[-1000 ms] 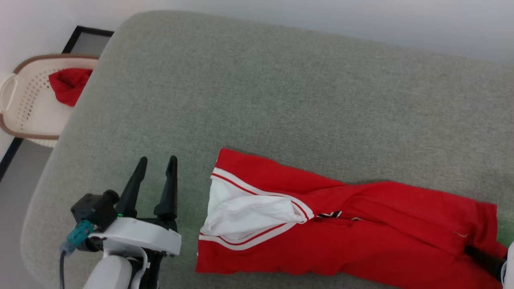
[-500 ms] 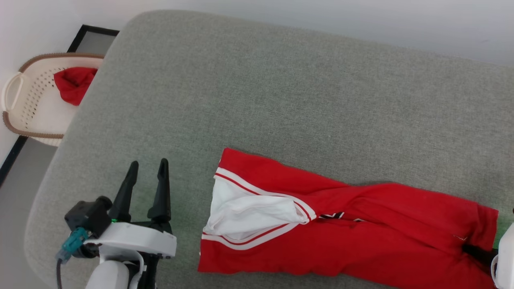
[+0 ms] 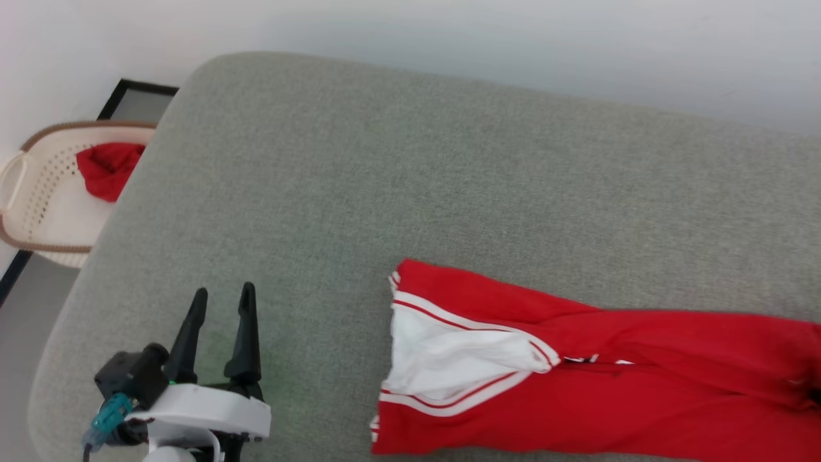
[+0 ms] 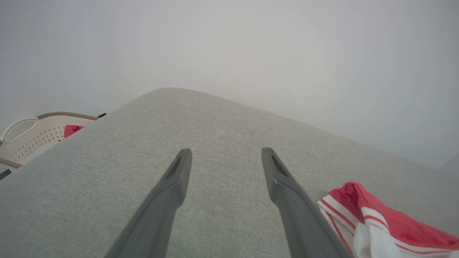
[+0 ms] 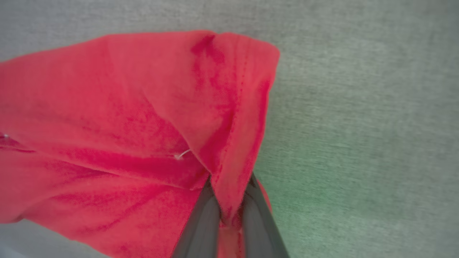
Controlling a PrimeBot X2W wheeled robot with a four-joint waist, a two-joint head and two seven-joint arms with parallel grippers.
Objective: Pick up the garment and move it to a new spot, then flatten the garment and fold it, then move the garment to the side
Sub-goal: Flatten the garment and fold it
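The garment (image 3: 609, 385), a red jersey shirt with a white sleeve and striped trim, lies folded lengthwise on the grey cushion (image 3: 417, 167) at the lower right of the head view. Its striped end (image 4: 362, 218) peeks into the left wrist view at the lower right. In the right wrist view my right gripper (image 5: 229, 200) is shut on a fold of the garment's (image 5: 125, 118) red edge, which bunches up between the two fingers. My left gripper (image 3: 218, 305) stands open over bare cushion to the left of the garment, nothing between its fingers (image 4: 179, 179).
A cream laundry basket (image 3: 38, 205) with a small red cloth (image 3: 106, 170) in it sits on the floor off the cushion's left end. A pale wall runs behind the cushion. Bare cushion stretches above and left of the garment.
My right gripper has shut on the garment's red edge. The garment now lies further right in the head view, and the camera has shifted as well. My left gripper stays open.
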